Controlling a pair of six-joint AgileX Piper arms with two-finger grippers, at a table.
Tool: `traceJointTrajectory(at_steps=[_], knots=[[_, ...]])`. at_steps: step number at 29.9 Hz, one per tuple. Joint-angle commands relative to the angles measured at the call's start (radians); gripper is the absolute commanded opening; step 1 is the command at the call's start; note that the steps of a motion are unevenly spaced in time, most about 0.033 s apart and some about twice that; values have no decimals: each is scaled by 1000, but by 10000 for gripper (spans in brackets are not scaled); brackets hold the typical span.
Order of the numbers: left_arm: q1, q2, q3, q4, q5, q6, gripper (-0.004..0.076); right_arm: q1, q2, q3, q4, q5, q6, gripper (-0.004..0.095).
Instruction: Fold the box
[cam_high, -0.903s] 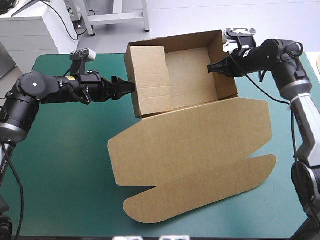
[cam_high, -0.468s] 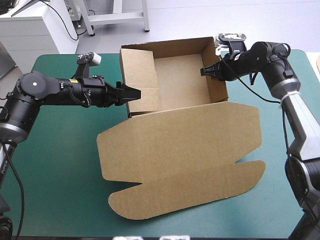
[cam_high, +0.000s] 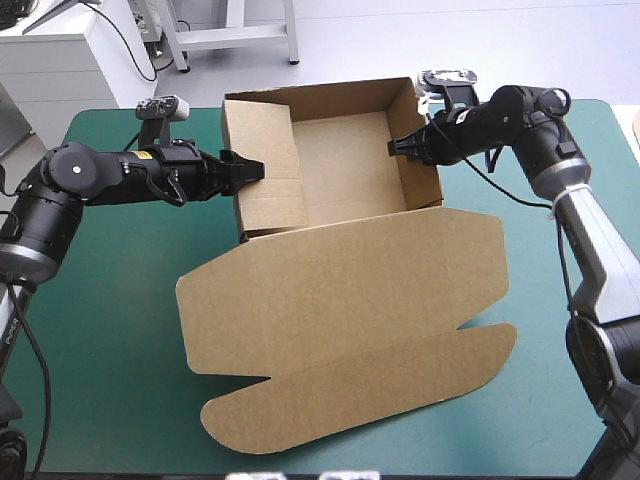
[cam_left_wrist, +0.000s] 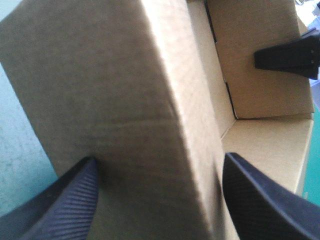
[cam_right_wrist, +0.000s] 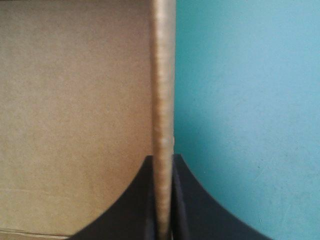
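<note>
STATE: box (cam_high: 340, 290) open tray, lid flat | left gripper (cam_high: 256, 170) fingers apart astride left wall | right gripper (cam_high: 394, 147) fingers clamped on right wall

The box (cam_high: 340, 290) has slid leftward — left gripper (cam_high: 255, 170) and right gripper (cam_high: 395, 147) moving along.

Brown box (cam_high: 345, 290) of matt, uncoated board, faintly ribbed and fibrous on its faces. Black fingers (cam_left_wrist: 65, 205) look rubbery with fine ridges. The table's teal-green cover (cam_high: 110, 330) is matt, lightly mottled.
</note>
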Motion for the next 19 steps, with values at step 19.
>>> traceJointTrajectory(at_steps=[19], knots=[[-5, 58, -27, 374, 23, -450, 215, 160, -54, -26, -129, -125, 131, -19]])
